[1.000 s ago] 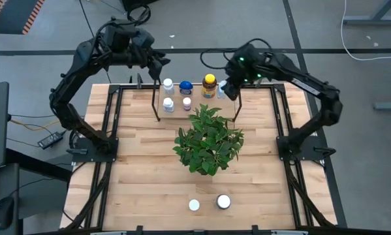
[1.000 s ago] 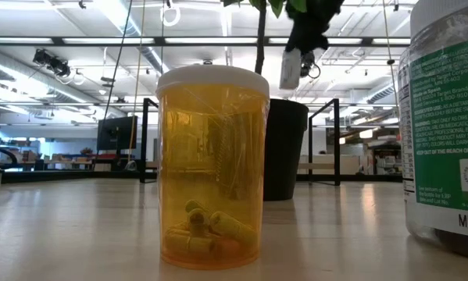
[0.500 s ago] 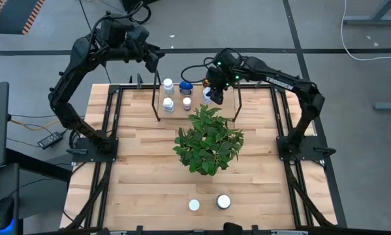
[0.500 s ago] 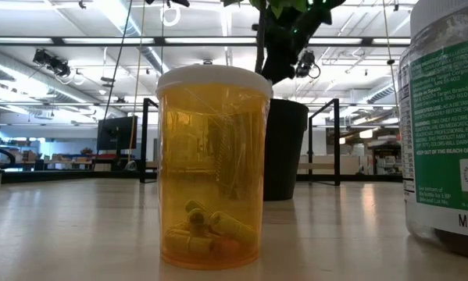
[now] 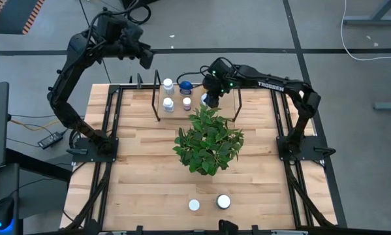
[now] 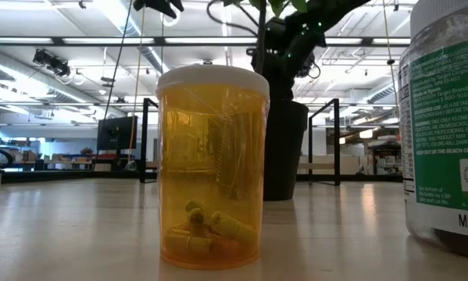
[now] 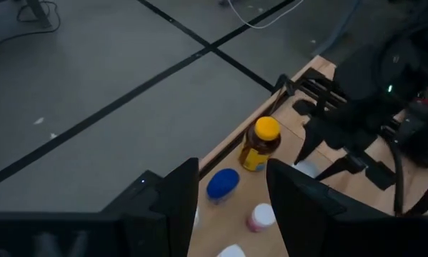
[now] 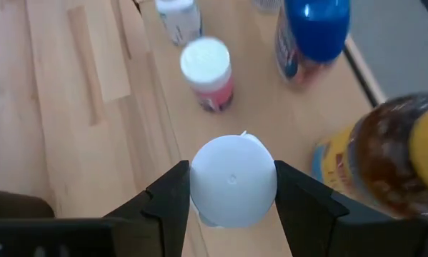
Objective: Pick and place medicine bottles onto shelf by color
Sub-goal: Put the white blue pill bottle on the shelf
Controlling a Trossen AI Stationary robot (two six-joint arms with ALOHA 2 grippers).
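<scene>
Directly below the right gripper, a white-capped bottle stands upright between its parted fingers at the shelf, far side of the table; grip unconfirmed.

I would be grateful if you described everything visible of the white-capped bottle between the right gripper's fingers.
The white-capped bottle is seen from above in the right wrist view, so its round, smooth, plastic-looking cap hides nearly all of the body. It stands upright at the raised wooden shelf between the fingers of the right gripper, whose pads sit at the cap's sides. A pink-labelled bottle and an amber bottle stand nearby, apart from it.
</scene>
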